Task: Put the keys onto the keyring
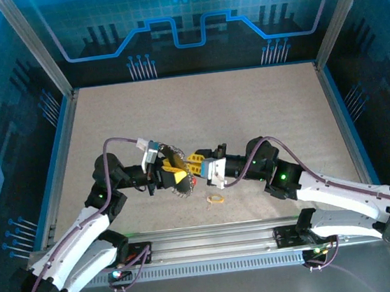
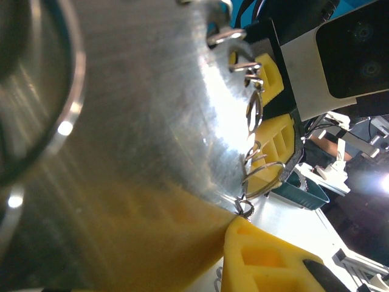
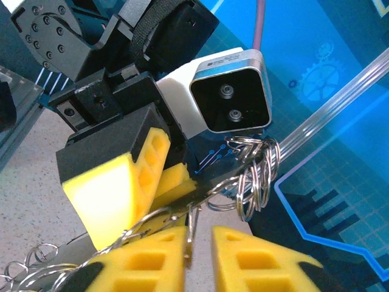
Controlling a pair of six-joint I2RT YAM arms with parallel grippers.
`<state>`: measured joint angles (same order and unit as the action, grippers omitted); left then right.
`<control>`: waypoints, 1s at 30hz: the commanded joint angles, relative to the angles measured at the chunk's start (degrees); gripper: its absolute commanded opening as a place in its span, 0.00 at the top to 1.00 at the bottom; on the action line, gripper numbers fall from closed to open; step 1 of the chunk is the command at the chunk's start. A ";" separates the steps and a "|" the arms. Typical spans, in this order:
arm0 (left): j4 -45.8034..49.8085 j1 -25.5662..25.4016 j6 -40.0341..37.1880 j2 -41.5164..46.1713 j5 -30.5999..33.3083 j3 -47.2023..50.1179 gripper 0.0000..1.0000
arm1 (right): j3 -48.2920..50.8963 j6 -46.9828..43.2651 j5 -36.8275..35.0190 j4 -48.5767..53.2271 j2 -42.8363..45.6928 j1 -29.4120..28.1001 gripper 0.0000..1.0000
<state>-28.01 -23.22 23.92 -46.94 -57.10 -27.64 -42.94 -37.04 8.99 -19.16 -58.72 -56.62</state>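
The left pincer (image 1: 175,175) is clamped on the keyring (image 3: 255,173). Its two yellow pads are pressed together on a thin dark piece, and a bunch of silver wire rings hangs at that piece's tip, just below the left wrist camera (image 3: 231,100). From the left wrist, a bright, blurred metal surface lies right against the lens, with the rings strung along its edge.

The right pincer (image 3: 197,236) faces the left one tip to tip. Its yellow fingers (image 3: 255,261) stand close together with a narrow slit between them. A thin wire loop runs down into that slit, but I cannot tell whether the fingers pinch it or only flank it.

Seen from above, both pincers meet over the near middle of the bench (image 1: 247,112), the left arm reaching in from the left and the right arm from the right. A red speck (image 1: 193,181) sits just below the meeting point, too small to make out. The yellow-headed key (image 1: 216,199) lies loose on the bench just near of the pincers and slightly right, touching neither.
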 commanded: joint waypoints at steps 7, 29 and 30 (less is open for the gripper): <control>-4.68 -0.41 0.86 -0.21 -0.36 -1.90 1.00 | 0.58 -0.06 -0.10 -1.66 0.01 -0.34 0.67; -7.36 -0.42 1.75 0.25 0.59 -0.29 1.00 | -1.08 -1.20 -6.62 -2.52 -1.71 -1.81 1.00; -7.40 -0.42 1.81 0.21 0.63 -0.23 1.00 | -1.03 -1.20 -6.62 -2.57 -1.60 -1.94 1.00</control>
<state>-32.91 -23.22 25.61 -47.22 -57.28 -27.62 -42.94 -37.93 3.70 -19.77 -60.58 -57.80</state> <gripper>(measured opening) 0.196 0.063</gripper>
